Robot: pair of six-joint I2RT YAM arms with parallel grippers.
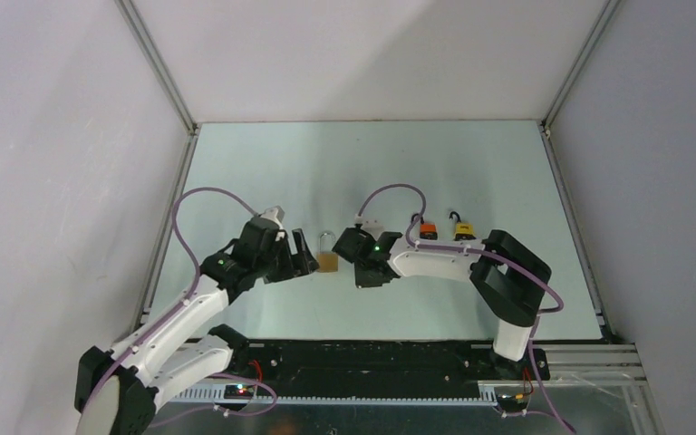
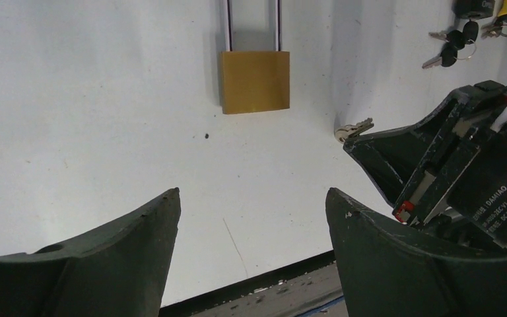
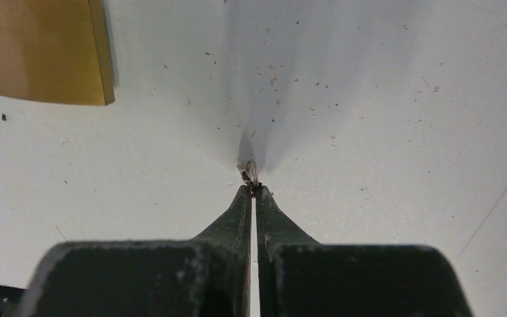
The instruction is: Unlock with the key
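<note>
Bent inward near the table's (image 1: 372, 163) front edge, right gripper (image 3: 251, 188) pinches a small silver key (image 3: 249, 172); left gripper (image 2: 251, 198) gapes toward a rectangular brass padlock (image 2: 255, 82).

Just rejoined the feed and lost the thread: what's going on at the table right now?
The right gripper is shut on a small key, pinched at its fingertips, just beside the brass padlock lying flat on the table. The key is not in the lock yet. The left gripper is open, facing the padlock from the other side without touching it. An orange padlock and a yellow padlock sit farther back.
</note>
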